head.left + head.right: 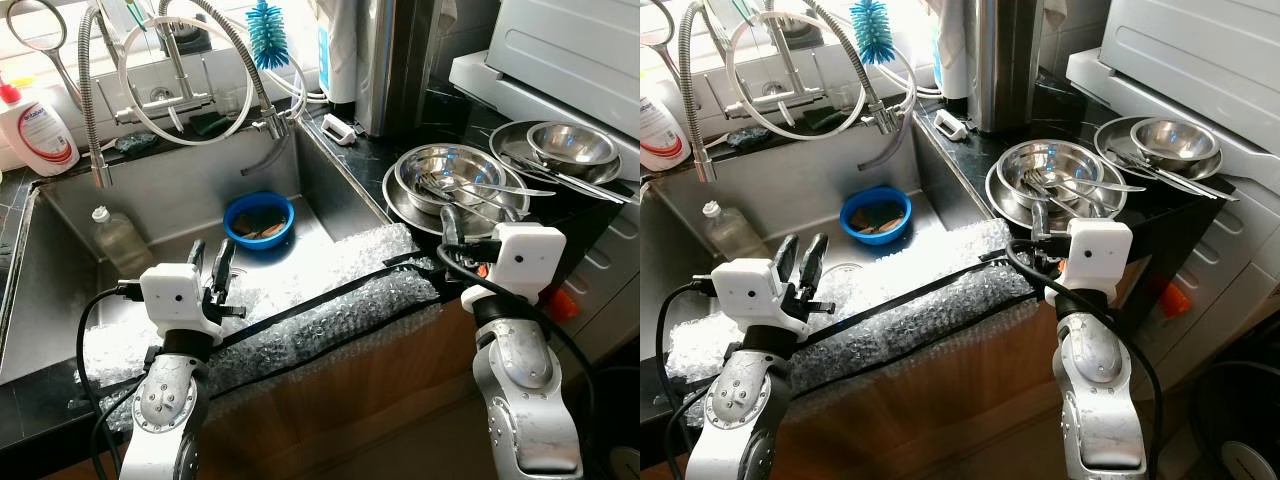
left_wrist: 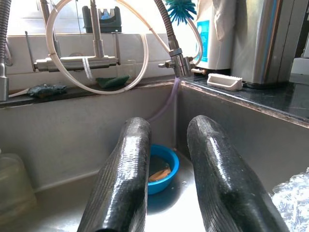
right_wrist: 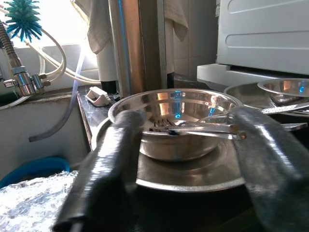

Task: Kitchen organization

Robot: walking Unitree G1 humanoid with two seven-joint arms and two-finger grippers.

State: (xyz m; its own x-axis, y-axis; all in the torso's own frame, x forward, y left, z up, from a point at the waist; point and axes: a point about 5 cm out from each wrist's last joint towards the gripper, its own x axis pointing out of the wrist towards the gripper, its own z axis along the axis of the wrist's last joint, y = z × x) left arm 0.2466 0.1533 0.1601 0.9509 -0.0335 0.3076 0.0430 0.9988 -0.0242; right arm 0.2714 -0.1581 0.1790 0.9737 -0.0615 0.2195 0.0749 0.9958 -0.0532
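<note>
right gripper (image 3: 183, 159), fingers spread wide and empty, faces the steel bowl (image 3: 176, 121) on its plate (image 3: 193, 176) on the dark surface (image 1: 375, 150), just ahead. judged best: ease forward level, straddling the rim, clear of the utensils (image 3: 203, 128). left gripper (image 2: 164, 179), narrowly parted, hangs over the sink (image 1: 180, 190).

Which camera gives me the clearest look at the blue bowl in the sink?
Left eye view: the blue bowl shows whole, with its contents. Right eye view is nearly as good; left wrist hides it partly behind gripper fingers; right wrist catches only an edge.
</note>
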